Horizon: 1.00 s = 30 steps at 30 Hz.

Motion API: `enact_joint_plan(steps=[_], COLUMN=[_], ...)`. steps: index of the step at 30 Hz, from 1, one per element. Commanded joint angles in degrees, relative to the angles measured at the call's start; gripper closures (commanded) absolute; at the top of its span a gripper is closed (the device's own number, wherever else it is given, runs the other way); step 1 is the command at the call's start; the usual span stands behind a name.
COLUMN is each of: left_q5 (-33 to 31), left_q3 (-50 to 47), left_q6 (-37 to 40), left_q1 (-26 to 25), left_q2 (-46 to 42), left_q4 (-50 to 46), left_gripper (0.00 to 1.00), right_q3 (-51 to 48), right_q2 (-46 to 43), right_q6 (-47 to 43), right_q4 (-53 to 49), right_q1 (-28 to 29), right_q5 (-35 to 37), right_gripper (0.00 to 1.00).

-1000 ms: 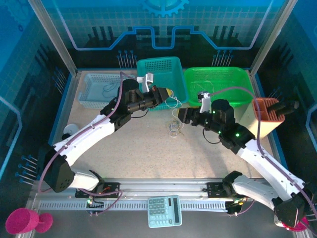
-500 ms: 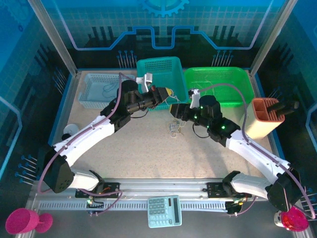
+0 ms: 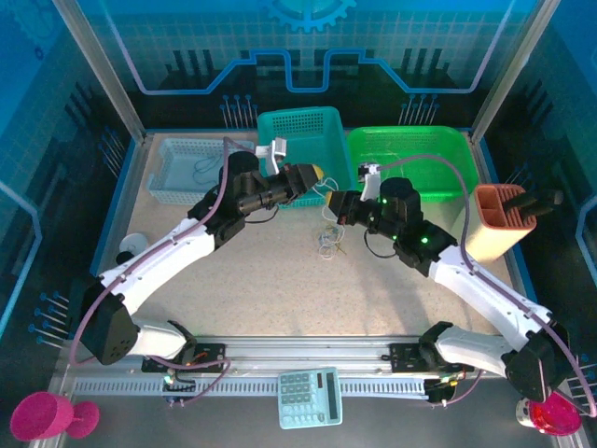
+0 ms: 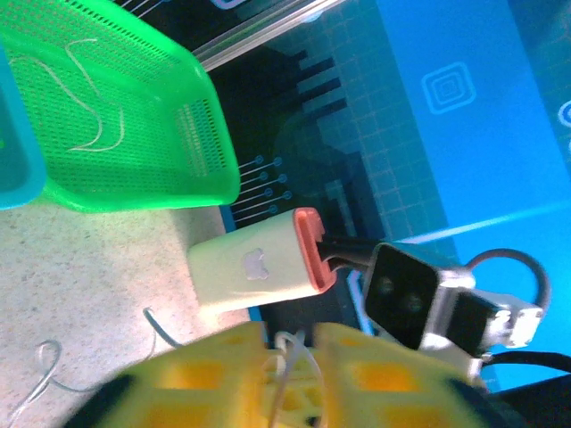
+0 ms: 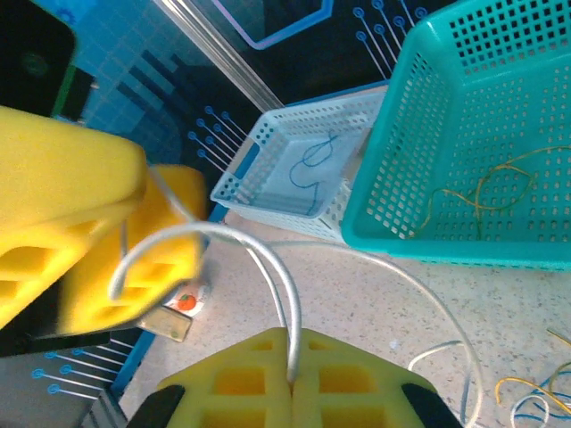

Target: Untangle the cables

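Right wrist view: my right gripper (image 5: 290, 348) is clenching a white cable (image 5: 207, 230), which is arching across to my left gripper (image 4: 290, 343), now opening around it. Below us, loose cables (image 3: 326, 241) are lying tangled on the table (image 3: 261, 280). Farther off, yellow cables (image 5: 482, 187) are sitting in the teal basket (image 5: 401, 152), and a grey-blue cable (image 5: 314, 159) is lying in the pale basket (image 5: 268, 183).
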Motion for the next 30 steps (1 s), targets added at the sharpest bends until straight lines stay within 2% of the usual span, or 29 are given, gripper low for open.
enact_joint_plan(steps=[1, 4, 9, 13, 20, 24, 30], left_q5=[-0.13, -0.46, -2.32, -0.72, 2.67, 2.97, 4.33], left_q3=[4.34, 6.2, 6.62, 4.47, -3.33, -4.08, -2.99], left_q6=[5.52, 8.83, 13.07, 13.14, 6.46, 6.17, 5.22], left_q1=[1.54, 3.79, 6.28, 6.37, 5.74, 4.48, 2.39], left_q2=[0.16, -0.8, -4.27, -5.82, -7.23, -5.94, -2.92], left_q4=[-5.07, -9.15, -14.28, -14.62, -6.46, -4.2, -0.03], left_gripper=[0.25, 0.03, 0.01, 0.07, 0.26, 0.37, 0.42], right_q3=[0.41, 0.22, 1.16, 0.64, -1.75, -3.11, -3.07], right_q2=[-3.38, -5.5, -6.81, -5.75, -3.88, -3.33, -2.36], right_q6=[1.2, 1.6, 2.7, 7.51, 15.85, 18.19, 20.72], right_q4=[-0.04, -1.58, -3.72, -1.35, 7.63, 10.32, 12.75], right_q1=[-0.23, -0.33, -0.95, -3.39, -7.23, -7.6, -7.98], right_q5=[-2.11, -2.09, -2.82, -7.31, -14.75, -16.57, -18.69], right_gripper=[1.0, 1.0, 1.0, 1.0, 1.0, 1.0, 1.0])
